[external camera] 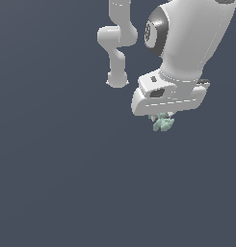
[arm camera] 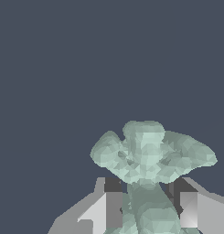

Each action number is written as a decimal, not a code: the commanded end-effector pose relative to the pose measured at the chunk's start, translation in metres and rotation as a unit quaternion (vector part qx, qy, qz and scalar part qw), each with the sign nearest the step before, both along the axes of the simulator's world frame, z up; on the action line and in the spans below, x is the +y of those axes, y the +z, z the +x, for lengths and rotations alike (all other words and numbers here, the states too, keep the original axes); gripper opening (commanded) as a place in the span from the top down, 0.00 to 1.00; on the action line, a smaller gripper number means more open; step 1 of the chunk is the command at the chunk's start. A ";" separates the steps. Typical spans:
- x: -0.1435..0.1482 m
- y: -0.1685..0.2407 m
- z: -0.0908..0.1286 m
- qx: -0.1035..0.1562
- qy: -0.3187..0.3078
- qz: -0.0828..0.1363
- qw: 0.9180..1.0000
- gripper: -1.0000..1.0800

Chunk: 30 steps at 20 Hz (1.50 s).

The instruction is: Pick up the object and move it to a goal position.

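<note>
The object [external camera: 163,124] is a small pale mint-green lumpy thing with leaf-like lobes. It hangs just under my white gripper [external camera: 162,117] in the exterior view's upper right, above the dark grey floor. In the wrist view the object [arm camera: 150,155] fills the space between my two fingers [arm camera: 113,208], with its lobes spread out past the fingertips and its stem squeezed between the pads. The gripper [arm camera: 147,205] is shut on it. The fingers are mostly hidden behind the hand in the exterior view.
The arm's white links [external camera: 117,43] rise behind the hand in the exterior view. The floor [external camera: 66,183] is a plain dark grey surface with no other things on it in view.
</note>
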State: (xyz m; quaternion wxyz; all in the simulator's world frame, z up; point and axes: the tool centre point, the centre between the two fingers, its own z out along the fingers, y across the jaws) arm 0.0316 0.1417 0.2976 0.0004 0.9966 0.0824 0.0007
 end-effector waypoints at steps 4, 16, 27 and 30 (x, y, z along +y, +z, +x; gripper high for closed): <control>0.022 0.036 0.011 0.001 0.000 0.000 1.000 1.00; 0.058 0.092 0.030 0.001 0.000 0.000 1.000 1.00; 0.075 0.119 0.041 0.001 0.000 0.000 1.000 1.00; 0.077 0.122 0.042 0.001 0.000 0.000 1.000 1.00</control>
